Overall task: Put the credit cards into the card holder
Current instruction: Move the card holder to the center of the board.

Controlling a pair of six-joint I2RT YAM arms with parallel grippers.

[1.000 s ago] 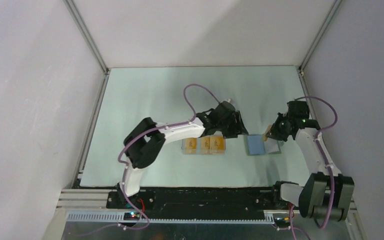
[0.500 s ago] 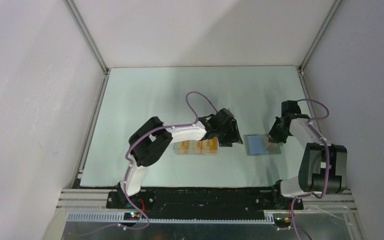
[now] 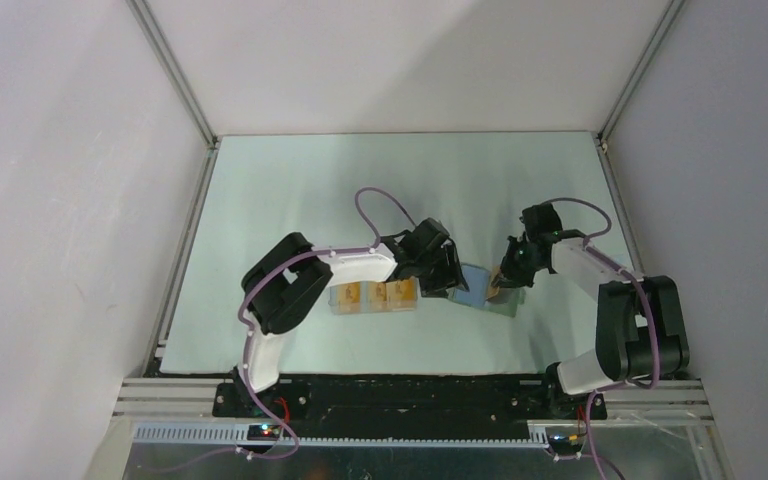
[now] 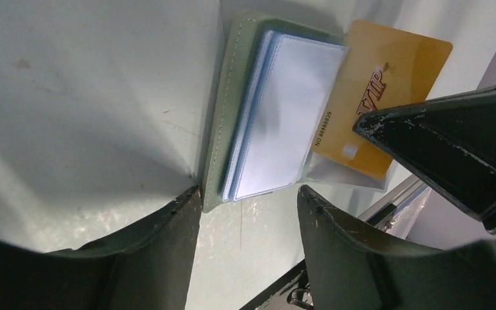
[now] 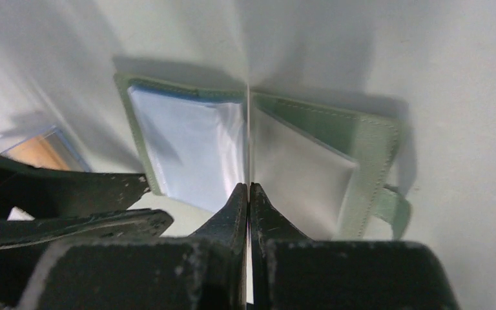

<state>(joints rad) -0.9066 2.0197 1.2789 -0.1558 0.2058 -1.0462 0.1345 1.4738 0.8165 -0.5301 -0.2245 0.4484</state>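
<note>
The card holder (image 3: 480, 287) lies open on the mat, grey-green outside with light blue and clear sleeves (image 4: 278, 123), its snap tab (image 5: 394, 210) at the right. My right gripper (image 3: 505, 283) is shut on an orange credit card marked VIP (image 4: 387, 84) and holds it on edge over the open holder. In the right wrist view the card shows only as a thin line above the right gripper (image 5: 248, 188). The card's low edge rests among the clear sleeves. My left gripper (image 3: 448, 283) is open and empty, its fingers (image 4: 161, 239) at the holder's left edge. Three more cards (image 3: 375, 295) lie in a row.
The three cards sit in a clear plastic box (image 3: 338, 297) under the left forearm, left of the holder; a corner of it shows in the right wrist view (image 5: 39, 152). Both grippers crowd close round the holder. White walls enclose the pale green mat (image 3: 310, 190).
Both grippers, the holder and the clear box have shifted left. The right gripper has brought its card lower over the holder's open sleeves.
</note>
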